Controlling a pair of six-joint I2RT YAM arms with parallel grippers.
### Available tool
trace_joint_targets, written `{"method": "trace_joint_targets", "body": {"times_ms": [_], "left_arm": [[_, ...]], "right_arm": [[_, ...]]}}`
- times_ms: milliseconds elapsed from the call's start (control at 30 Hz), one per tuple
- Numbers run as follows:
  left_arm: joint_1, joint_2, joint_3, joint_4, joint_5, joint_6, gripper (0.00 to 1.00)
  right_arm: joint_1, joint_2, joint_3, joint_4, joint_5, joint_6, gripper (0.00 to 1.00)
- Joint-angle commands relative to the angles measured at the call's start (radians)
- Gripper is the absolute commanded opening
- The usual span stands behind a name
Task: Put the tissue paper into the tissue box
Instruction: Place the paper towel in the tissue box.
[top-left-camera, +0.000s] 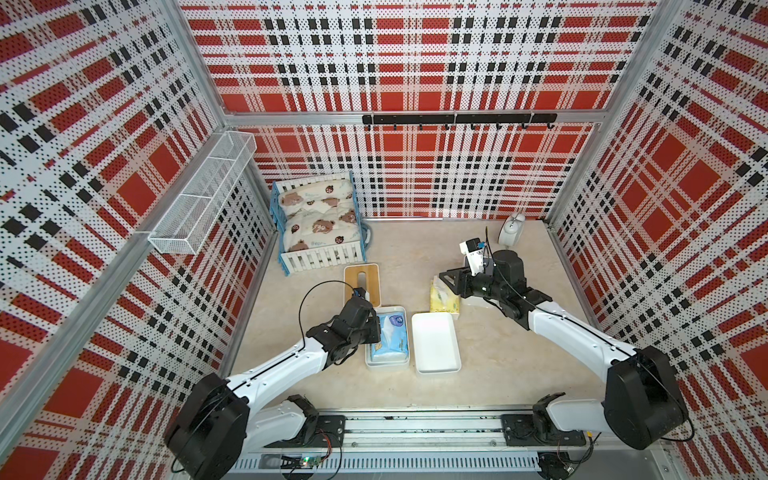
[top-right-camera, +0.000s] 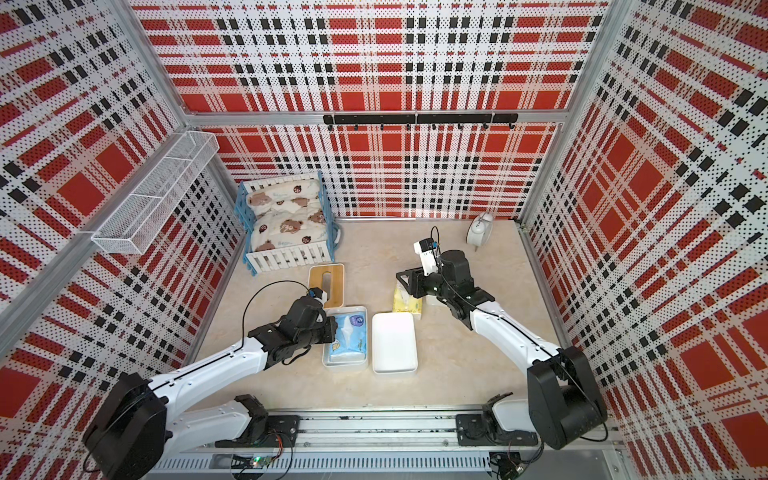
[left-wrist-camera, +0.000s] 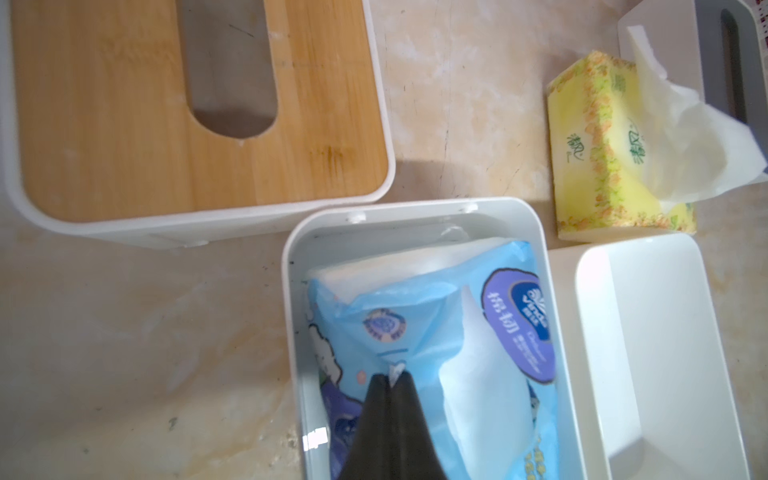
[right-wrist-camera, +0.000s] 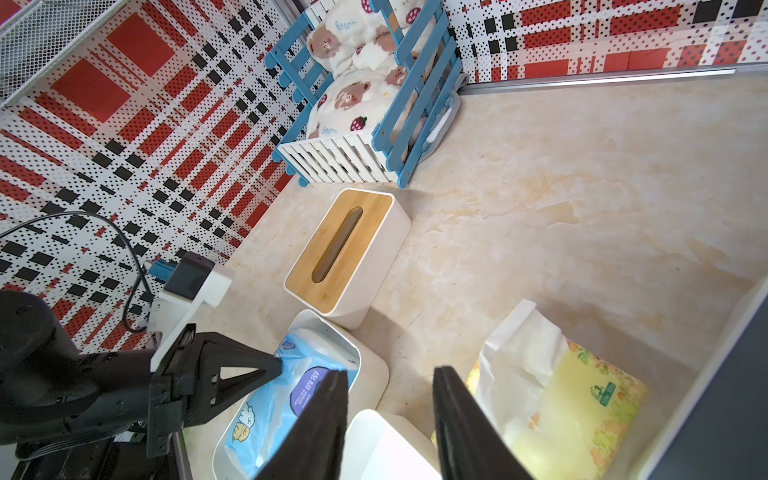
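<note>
A blue tissue paper pack (top-left-camera: 390, 338) (top-right-camera: 349, 336) (left-wrist-camera: 415, 316) (right-wrist-camera: 270, 407) lies inside an open white tissue box (top-left-camera: 386, 365) (top-right-camera: 345, 365) (left-wrist-camera: 291, 332). My left gripper (top-left-camera: 377, 332) (left-wrist-camera: 392, 376) reaches into it from the left, shut on a pinch of the pack's wrapper. A second, empty white box (top-left-camera: 436, 345) (left-wrist-camera: 665, 353) stands right beside it. A yellow tissue pack (top-left-camera: 442, 301) (left-wrist-camera: 602, 145) (right-wrist-camera: 582, 399) with a sheet sticking out lies behind it. My right gripper (top-left-camera: 444, 277) (right-wrist-camera: 388, 374) hangs open above that pack, holding nothing.
A white tissue box with a slotted wooden lid (top-left-camera: 361, 282) (right-wrist-camera: 345, 249) stands behind the open box. A doll bed (top-left-camera: 320, 220) sits at the back left, a white alarm clock (top-left-camera: 509, 230) at the back right. A grey-topped white box (left-wrist-camera: 706, 41) lies under the right arm.
</note>
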Motion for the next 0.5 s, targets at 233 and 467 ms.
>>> {"method": "trace_joint_targets", "body": {"times_ms": [233,467], "left_arm": [[0.008,-0.003,0.008,0.017,-0.051,0.016,0.0],[0.038,0.012,0.037,0.001,-0.06,0.039,0.0]], "right_arm": [[0.005,0.016,-0.008,-0.004,-0.006,-0.005,0.4],[0.006,0.018,-0.006,-0.005,-0.009,-0.006,0.4]]}}
